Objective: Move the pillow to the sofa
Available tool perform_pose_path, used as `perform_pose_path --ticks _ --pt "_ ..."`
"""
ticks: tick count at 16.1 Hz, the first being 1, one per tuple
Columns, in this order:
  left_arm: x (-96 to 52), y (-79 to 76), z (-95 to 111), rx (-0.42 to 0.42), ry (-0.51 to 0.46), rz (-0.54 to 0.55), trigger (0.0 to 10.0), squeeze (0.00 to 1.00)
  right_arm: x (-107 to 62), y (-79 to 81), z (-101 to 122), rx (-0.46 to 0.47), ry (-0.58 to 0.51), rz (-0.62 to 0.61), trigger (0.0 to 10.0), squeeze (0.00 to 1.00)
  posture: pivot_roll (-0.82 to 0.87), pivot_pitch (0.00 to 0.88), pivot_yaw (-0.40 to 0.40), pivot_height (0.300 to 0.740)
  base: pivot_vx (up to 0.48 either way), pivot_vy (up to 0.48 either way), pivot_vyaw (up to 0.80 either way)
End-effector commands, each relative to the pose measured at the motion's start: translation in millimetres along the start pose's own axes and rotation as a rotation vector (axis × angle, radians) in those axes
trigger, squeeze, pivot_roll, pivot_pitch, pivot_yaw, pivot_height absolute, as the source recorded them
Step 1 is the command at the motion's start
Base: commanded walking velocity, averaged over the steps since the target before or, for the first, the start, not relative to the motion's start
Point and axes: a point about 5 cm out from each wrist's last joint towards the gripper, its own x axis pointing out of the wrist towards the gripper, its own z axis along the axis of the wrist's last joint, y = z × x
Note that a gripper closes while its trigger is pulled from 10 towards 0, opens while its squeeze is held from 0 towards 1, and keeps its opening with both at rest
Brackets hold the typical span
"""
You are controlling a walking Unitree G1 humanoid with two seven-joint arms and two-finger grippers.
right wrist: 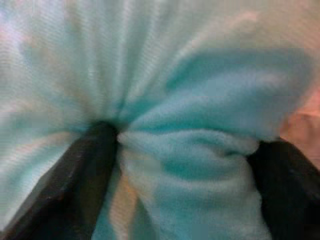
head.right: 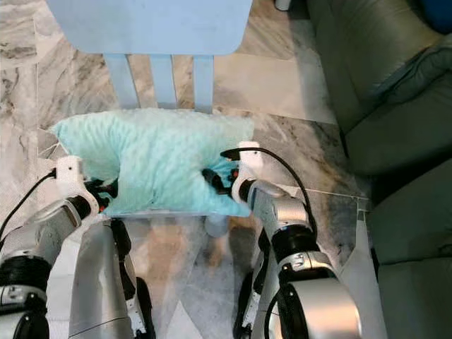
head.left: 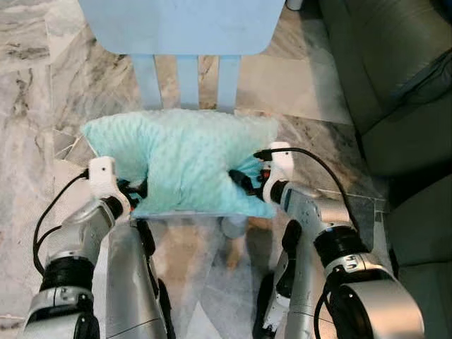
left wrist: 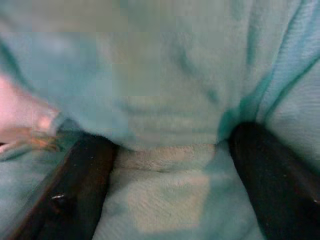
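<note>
Now the pillow [head.left: 180, 159] lies on the blue chair [head.left: 176, 32], left of the sofa [head.left: 395, 85] — left tool [head.left: 135, 189] and right tool [head.left: 240, 180] each pinch its fabric. Lift evenly — both sides together.

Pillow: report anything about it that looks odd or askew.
The pillow is pinched in on both sides where the left hand and right hand squeeze it, bunching the fabric. No tear or spill shows; otherwise nothing stands out.
</note>
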Motion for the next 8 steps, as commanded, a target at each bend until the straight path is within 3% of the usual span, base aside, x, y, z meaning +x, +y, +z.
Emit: perform_pose_path --ticks 1,8 --pt "2.3 -10.2 -29.0 -0.011 0.118 -0.052 0.0 0.00 1.3 5.5 -11.1 0.027 0.031 0.036 0.0 0.00 -0.07 0.393 -0.084 0.456 0.000 0.000 0.00" --pt "-2.7 -3.6 -28.7 0.032 0.103 0.002 0.0 0.00 -3.0 -7.0 -6.5 0.066 -0.028 -0.040 0.0 0.00 -0.07 0.387 -0.089 0.456 0.000 0.000 0.00"
